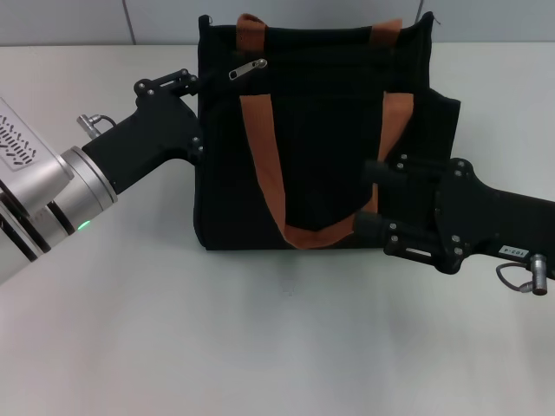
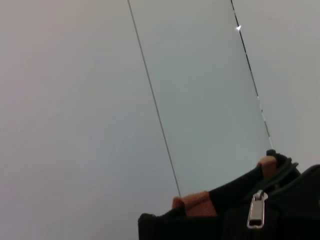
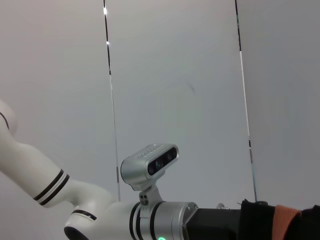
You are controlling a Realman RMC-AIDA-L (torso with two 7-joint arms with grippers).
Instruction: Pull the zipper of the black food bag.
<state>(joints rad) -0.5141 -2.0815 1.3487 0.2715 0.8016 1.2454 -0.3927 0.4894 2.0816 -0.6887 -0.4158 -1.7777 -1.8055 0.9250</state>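
Note:
The black food bag (image 1: 321, 121) stands upright on the table, its orange-brown handles (image 1: 264, 156) hanging down its front. The silver zipper pull (image 1: 247, 68) sits near the bag's top left corner. It also shows in the left wrist view (image 2: 256, 210), hanging on the bag's black zip line. My left gripper (image 1: 196, 113) is open, its fingers against the bag's left edge, just left of and below the pull. My right gripper (image 1: 375, 197) is open over the bag's lower right part, the fingers spread beside the handle loop.
The white table (image 1: 260, 329) stretches in front of the bag. A grey panelled wall (image 1: 87, 22) runs behind it. In the right wrist view the left arm (image 3: 150, 215) and a corner of the bag (image 3: 257, 220) show.

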